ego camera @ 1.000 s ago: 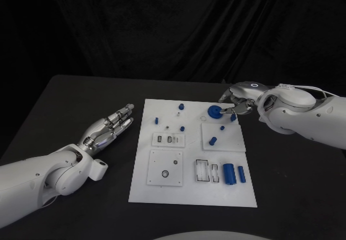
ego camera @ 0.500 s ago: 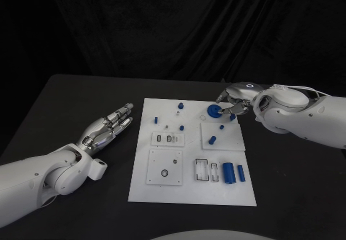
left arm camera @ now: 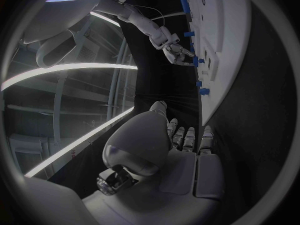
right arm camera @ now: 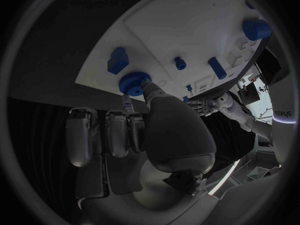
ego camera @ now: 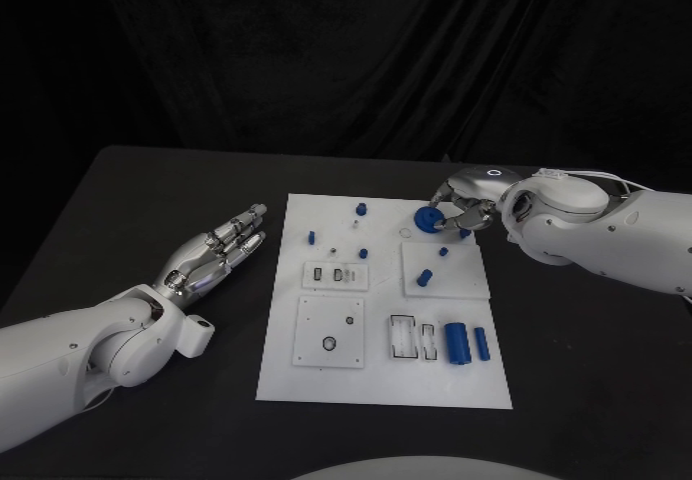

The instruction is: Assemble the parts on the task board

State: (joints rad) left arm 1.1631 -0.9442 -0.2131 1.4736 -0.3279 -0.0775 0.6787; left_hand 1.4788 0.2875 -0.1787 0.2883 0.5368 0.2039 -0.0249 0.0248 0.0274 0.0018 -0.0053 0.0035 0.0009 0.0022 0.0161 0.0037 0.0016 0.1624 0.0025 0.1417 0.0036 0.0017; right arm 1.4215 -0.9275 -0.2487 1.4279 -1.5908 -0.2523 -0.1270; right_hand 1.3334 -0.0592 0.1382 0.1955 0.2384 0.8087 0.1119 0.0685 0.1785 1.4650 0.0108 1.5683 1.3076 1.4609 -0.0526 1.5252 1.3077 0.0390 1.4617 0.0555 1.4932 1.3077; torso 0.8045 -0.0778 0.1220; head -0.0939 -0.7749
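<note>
The right hand [ego camera: 464, 208] pinches one blue toothed wheel [ego camera: 428, 220] between its fingertips at the far right corner of the white board [ego camera: 378, 375], the wheel resting at the board's surface. Just beyond the fingertips, one blue block [right arm camera: 117, 60] stands near the board's far edge. Two blue cylinders [ego camera: 467, 344] lie side by side at the near right, well away from the fingers, beside two white slotted holders [ego camera: 414, 340]. Several small blue pegs [ego camera: 362, 254] dot the middle. The left hand [ego camera: 216, 251] is held open above the black table [ego camera: 173, 180], fingers straight and together, holding nothing, just beside the board's left edge.
</note>
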